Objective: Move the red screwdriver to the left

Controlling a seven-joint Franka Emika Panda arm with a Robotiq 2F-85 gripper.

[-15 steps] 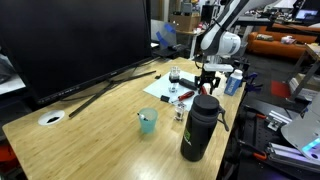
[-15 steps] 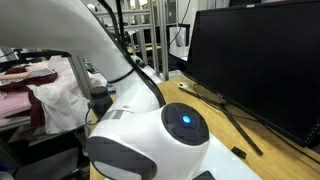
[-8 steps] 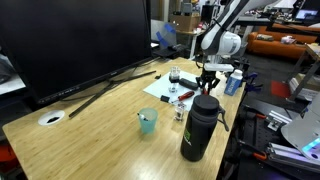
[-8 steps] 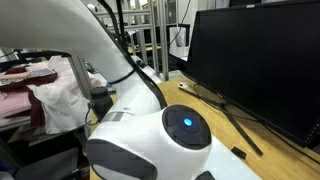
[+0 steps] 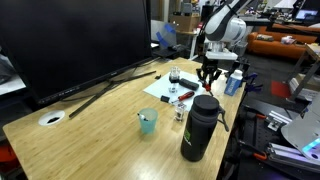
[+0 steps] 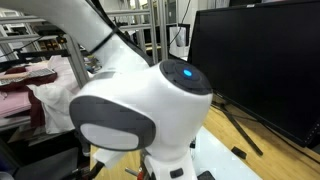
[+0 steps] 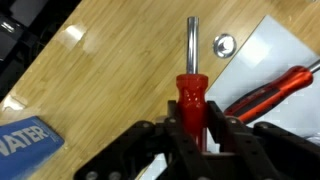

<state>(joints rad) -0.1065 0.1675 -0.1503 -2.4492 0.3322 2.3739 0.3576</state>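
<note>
Fingers (image 7: 236, 138): in the wrist view, closed narrow on the screwdriver (image 7: 190, 95), one on each side of its red handle, so it cannot roll.
Screwdriver axis: crosswise to the gripper's fingers, roughly level; shaft tip leads, over bare worktop (image 7: 90, 60) beside paper (image 7: 275, 45).
Gripper (image 5: 208, 76): in an exterior view, near the worktop's far right corner, beyond the bottle (image 5: 198, 128); screwdriver's red handle shows between the fingers.
Arm (image 6: 140, 100): in an exterior view, fills the frame; screwdriver's red handle shows at the bottom.

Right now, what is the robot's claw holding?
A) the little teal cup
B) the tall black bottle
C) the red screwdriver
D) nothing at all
C. In the wrist view the gripper is closed on the red handle of the red screwdriver, and its thin shaft sticks out past the fingers above the wooden table.
</note>
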